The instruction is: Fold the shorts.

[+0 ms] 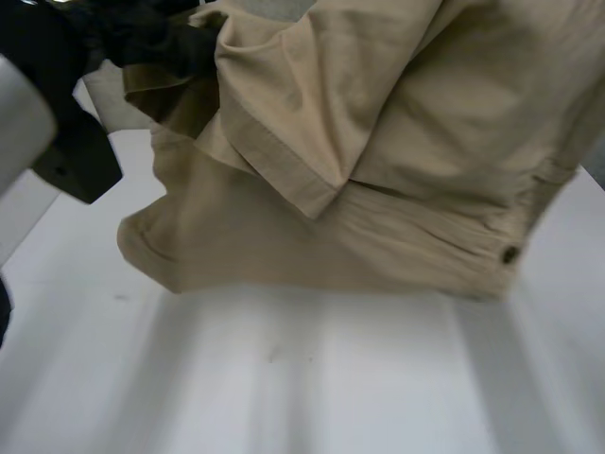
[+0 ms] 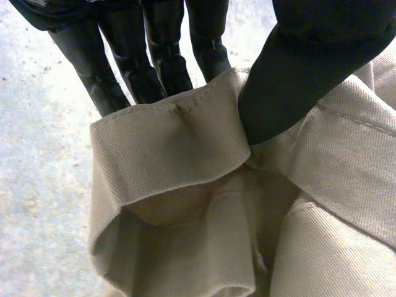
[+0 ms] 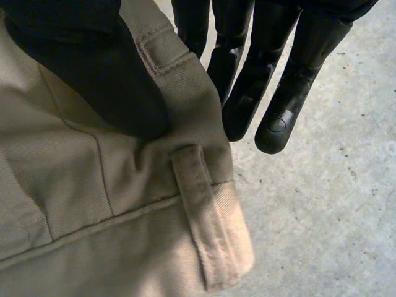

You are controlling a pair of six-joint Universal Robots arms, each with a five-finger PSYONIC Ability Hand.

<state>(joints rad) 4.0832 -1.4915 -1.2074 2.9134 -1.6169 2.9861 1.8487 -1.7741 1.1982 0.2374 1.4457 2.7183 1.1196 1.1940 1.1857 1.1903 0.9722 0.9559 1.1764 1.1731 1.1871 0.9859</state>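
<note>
The beige shorts hang lifted off the white table, bunched and partly doubled over, with a hemmed leg opening draped across the front and the buttoned waistband low on the right. My left hand is shut on a leg hem at the upper left. In the left wrist view its thumb presses the hem against the fingers. My right hand pinches the waistband beside a belt loop, thumb on top and fingers along the cloth's edge.
Bare white table lies under and in front of the hanging shorts. My left arm fills the left edge of the head view.
</note>
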